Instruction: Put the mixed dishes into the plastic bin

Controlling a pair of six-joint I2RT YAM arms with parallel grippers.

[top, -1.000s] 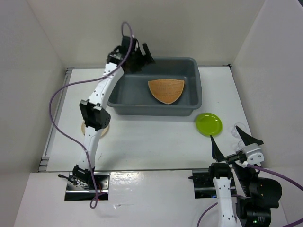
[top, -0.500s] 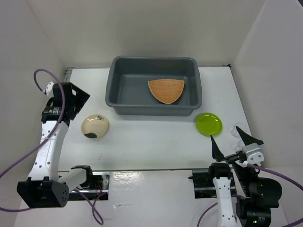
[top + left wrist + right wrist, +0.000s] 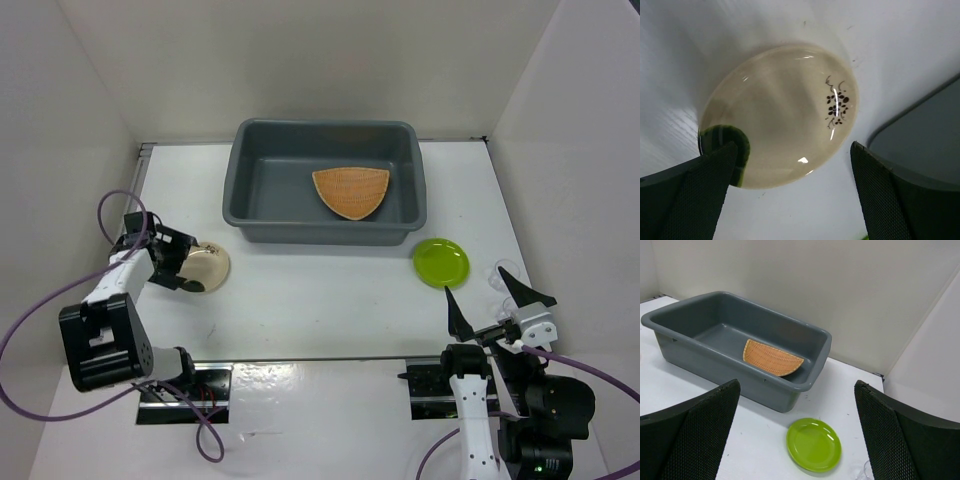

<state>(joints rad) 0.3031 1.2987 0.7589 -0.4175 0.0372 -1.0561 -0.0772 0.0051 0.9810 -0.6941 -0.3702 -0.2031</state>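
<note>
mixed dishes progress check: one down, the rest to go. the woven tray (image 3: 350, 190) is already lying flat on the floor of the plastic bin (image 3: 325, 126), toward the bin's right end. everything else is out on the desk (image 3: 320, 300). the lime-green plate (image 3: 440, 262) sits just off the bin's front right corner, and the cream plate (image 3: 780, 115) with the little dark mark sits off the bin's front left corner. past the green plate, further right of the bin, there's something faint and see-through that i take for the clear cups (image 3: 496, 273), but it's too washed out to count them. so by my reckoning that's two plates plus the cups left.

the left fingers (image 3: 695, 195) are spread as wide as they go and are down low at the cream plate on the side away from the bin, with the plate's edge sitting in the gap between them. one finger overlaps the rim by the dark green patch, but i can't tell if it's actually touching. nothing is gripped. looks like a grab of that plate is being lined up.

the right fingers (image 3: 690, 435) are wide open too and holding nothing. they're parked well in front of the bin, just looking across at it and the green plate.
</note>
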